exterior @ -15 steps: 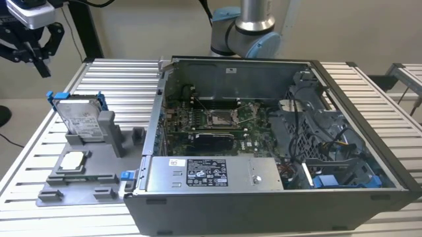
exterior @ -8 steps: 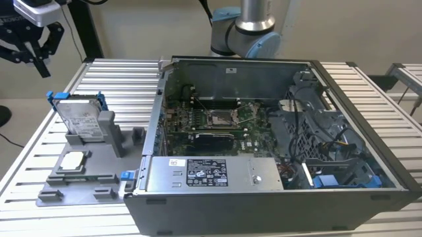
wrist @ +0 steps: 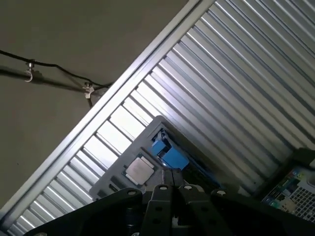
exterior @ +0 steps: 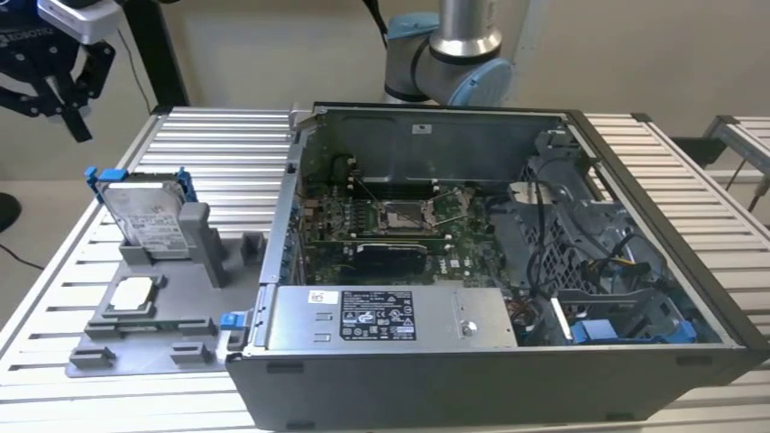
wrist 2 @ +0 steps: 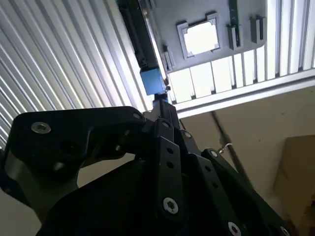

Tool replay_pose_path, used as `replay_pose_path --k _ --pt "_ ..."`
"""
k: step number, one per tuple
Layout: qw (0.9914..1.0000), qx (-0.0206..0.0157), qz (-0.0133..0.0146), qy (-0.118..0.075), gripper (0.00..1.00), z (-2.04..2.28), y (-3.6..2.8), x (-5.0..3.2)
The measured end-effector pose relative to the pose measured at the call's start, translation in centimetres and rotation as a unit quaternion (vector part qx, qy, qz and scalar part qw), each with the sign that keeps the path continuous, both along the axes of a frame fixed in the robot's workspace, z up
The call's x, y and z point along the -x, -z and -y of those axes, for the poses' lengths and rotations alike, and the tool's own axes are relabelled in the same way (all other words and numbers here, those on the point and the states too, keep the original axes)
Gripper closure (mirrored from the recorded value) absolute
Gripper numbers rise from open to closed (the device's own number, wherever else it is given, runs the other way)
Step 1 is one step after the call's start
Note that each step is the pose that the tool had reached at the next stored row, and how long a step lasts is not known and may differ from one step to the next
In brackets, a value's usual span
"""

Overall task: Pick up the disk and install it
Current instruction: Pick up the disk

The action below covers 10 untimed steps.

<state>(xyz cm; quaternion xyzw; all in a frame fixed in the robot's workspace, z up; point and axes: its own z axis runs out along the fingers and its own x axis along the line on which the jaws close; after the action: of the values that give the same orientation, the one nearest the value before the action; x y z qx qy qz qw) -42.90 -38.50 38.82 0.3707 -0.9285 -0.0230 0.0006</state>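
Disk label (exterior: 154, 225), nearest the gripper (exterior: 77, 126): nothing can be read.
Grey box label (exterior: 375, 316), farther off: nothing can be read.

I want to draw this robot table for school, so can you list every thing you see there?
disk: 1, silver with a blue frame, upright in the grey holder, exterior view's left
chip: 1, silver, square, flat on the grey holder
grey holder: 1, grey, on the table beside the computer case
computer case: 1, dark grey, lying open
labelled box: 1, grey, white-and-black label, inside the case
circuit board: 1, green, inside the case
table: 1, silver slats, under everything
robot arm: 1, silver and pale blue, behind the case
gripper: 1, black, above the table, apart from the disk
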Motion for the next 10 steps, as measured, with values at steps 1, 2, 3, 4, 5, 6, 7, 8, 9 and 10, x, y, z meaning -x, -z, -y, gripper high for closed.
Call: replay_pose_path --k 1,2,3,4,5,6,7,8,9,10 --pt "0.99995 0.0000 0.0000 -0.010 1.00 0.00 0.00 0.00" --pt "0.99983 0.0000 0.0000 -0.019 1.00 0.00 0.00 0.00" --pt "0.99961 0.0000 0.0000 -0.028 1.00 0.00 0.00 0.00" --pt "0.99932 0.0000 0.0000 -0.037 1.00 0.00 0.00 0.00" --pt "0.99895 0.0000 0.0000 -0.046 1.00 0.00 0.00 0.00" --pt "0.99850 0.0001 0.0000 -0.055 1.00 0.00 0.00 0.00" --pt "0.99797 0.0001 0.0000 -0.064 1.00 0.00 0.00 0.00" --pt "0.99733 0.0002 0.0001 -0.073 1.00 0.00 0.00 0.00" --pt "0.99664 0.0003 0.0001 -0.082 1.00 0.00 0.00 0.00" --pt "0.99585 0.0004 0.0003 -0.091 1.00 0.01 0.00 -0.01"
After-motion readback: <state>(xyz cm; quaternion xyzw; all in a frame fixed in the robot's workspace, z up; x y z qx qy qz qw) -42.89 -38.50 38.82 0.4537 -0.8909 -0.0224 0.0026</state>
